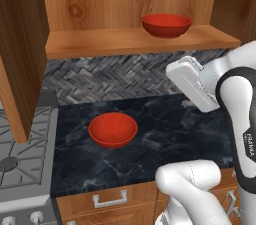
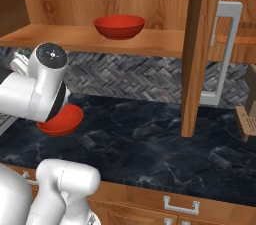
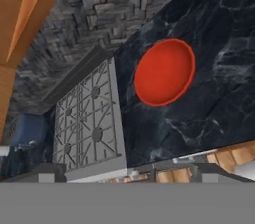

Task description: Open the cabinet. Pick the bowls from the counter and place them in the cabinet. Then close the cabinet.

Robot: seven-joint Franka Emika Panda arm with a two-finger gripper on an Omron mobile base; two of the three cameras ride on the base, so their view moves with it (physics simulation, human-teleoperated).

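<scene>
Gripper: jaws spread wide, holding nothing, above the dark marbled stone counter [image 1: 170,129].
Near bowl: glossy red round bowl [image 3: 165,71] on the counter below the jaws, beside the grey gas stove [image 3: 89,123].
Far bowl: second red bowl [image 1: 166,25] above and beyond the jaws, on the open brown wooden cabinet [image 1: 120,41] shelf.

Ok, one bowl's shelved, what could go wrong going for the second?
1. The second bowl is shallow and glossy; the open end effector could slip off its rim.
2. It sits near the stove; a nudge might push it onto the grates.
3. Lifting it to the shelf, it could knock the shelved bowl or the open door.
</scene>
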